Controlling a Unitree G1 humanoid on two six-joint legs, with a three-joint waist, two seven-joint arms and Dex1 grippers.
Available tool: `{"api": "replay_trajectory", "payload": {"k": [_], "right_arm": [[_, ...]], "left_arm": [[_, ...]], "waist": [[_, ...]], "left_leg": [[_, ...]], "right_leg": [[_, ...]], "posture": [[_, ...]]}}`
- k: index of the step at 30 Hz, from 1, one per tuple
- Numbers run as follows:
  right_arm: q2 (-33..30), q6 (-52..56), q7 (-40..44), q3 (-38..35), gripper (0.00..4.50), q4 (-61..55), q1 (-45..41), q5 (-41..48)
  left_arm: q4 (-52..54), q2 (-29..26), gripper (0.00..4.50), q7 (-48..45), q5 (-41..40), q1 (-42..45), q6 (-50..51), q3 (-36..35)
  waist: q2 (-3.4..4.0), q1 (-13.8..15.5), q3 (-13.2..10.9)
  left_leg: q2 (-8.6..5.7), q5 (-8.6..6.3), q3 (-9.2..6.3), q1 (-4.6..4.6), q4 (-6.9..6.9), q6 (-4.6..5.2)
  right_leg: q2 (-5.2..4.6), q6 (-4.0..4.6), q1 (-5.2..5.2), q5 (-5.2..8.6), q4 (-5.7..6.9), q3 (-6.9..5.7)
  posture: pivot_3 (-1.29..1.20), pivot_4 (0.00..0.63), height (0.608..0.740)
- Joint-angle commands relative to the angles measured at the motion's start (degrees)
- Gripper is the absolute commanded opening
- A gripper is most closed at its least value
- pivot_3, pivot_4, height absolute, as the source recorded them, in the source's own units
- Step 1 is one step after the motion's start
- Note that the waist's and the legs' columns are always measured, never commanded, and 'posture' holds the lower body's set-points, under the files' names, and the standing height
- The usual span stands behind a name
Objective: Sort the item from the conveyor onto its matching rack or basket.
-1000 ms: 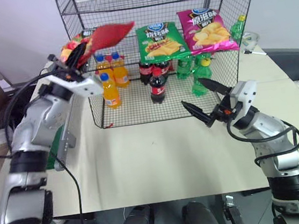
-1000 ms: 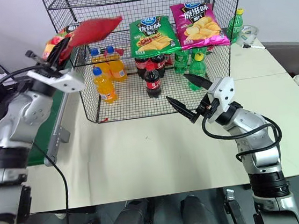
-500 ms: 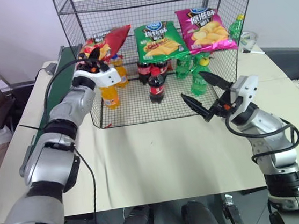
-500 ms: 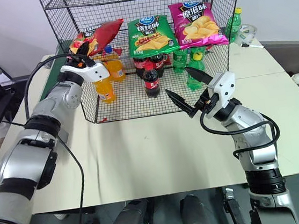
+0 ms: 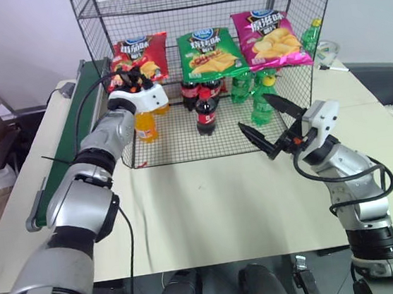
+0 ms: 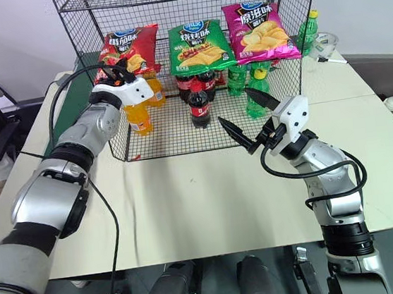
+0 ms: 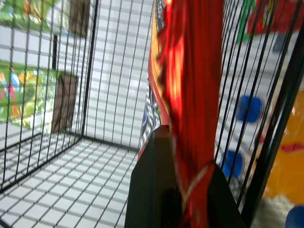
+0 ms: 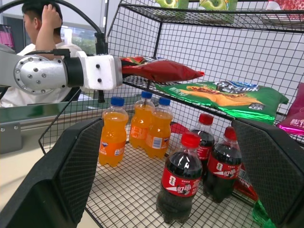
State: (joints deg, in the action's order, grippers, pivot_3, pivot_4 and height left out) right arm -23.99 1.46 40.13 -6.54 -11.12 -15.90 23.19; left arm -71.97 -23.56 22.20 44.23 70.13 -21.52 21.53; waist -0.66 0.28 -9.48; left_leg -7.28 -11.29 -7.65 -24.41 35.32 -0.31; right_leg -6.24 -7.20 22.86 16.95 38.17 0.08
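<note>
We see the red bag [image 5: 136,56] lying flat on a sloped shelf of the rack [image 5: 98,30], leftmost in a row of three: the green bag [image 5: 210,52] just beside it, then the magenta bag [image 5: 271,38]. It is glossy crinkled foil with a blue round logo at its top edge, dark lettering under that, and yellow chips pictured near its lower end. In the right wrist view it shows edge-on as a puffed red pillow [image 8: 161,70] resting on the wire shelf; in the left wrist view its seamed, shiny edge [image 7: 194,95] runs up between the black fingers.

Our left gripper [image 5: 129,78] is at the bag's lower end. The fingers [image 7: 156,190] lie against the foil and still pinch it.

Our right gripper [image 5: 268,124] hangs over the table [image 5: 211,209] in front of the rack, its two pointed black fingers spread wide, nothing between them.

The rack is thin black wire mesh, grid walls and tiers. On its lowest tier stand clear plastic bottles: orange soda [image 5: 144,124], dark cola [image 5: 206,110] with red labels, and green ones [image 5: 259,104]. The table is matt beige. Along the table's left edge runs the dark-green conveyor [image 5: 68,140] in a grey metal frame.
</note>
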Motion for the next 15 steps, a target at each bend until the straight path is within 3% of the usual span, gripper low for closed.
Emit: {"api": "replay_trajectory", "payload": {"k": [1, 6, 11, 15], "right_arm": [[-0.1, -0.9, 0.2, -0.2, 4.5, -1.0, -0.3, 0.2], [-0.5, -1.0, 1.7, -0.1, 4.5, -0.2, -0.5, 0.3], [-0.3, -1.5, 1.9, -0.1, 4.5, -0.1, -0.5, 0.1], [0.0, -1.7, 1.5, -0.3, 4.5, -0.4, 0.2, 0.0]], "left_arm": [[1.0, -1.6, 1.76, 1.7, -0.2, 1.8, -0.6, 0.9], [4.7, -3.3, 4.21, 1.2, -0.8, -0.2, -1.2, 1.0], [15.9, -7.3, 4.21, -1.8, -2.3, -6.3, -2.9, -0.3], [39.6, -12.7, 4.21, -10.2, -6.2, -18.3, -2.3, -4.5]], "waist": [[-0.01, 0.0, 0.0], [0.0, 0.0, 0.0], [0.0, -0.3, 0.0], [0.03, -1.1, 0.0]], "left_leg": [[0.0, 0.0, 0.0, 0.0, 0.0, 0.0], [0.0, -0.01, 0.0, 0.02, 0.01, 0.01], [0.0, 0.01, 0.0, 0.01, 0.02, -0.01], [0.02, 0.12, 0.0, 0.01, -0.07, -0.21]], "right_leg": [[0.0, 0.0, -0.01, 0.0, 0.0, 0.0], [0.0, 0.0, -0.02, 0.0, 0.01, 0.0], [0.0, 0.0, 0.0, 0.0, 0.02, 0.02], [0.0, 0.01, 0.05, 0.0, 0.02, 0.09]], "posture": [[0.0, 0.15, 0.74], [0.0, 0.15, 0.74], [0.0, 0.15, 0.74], [0.0, 0.15, 0.74]]}}
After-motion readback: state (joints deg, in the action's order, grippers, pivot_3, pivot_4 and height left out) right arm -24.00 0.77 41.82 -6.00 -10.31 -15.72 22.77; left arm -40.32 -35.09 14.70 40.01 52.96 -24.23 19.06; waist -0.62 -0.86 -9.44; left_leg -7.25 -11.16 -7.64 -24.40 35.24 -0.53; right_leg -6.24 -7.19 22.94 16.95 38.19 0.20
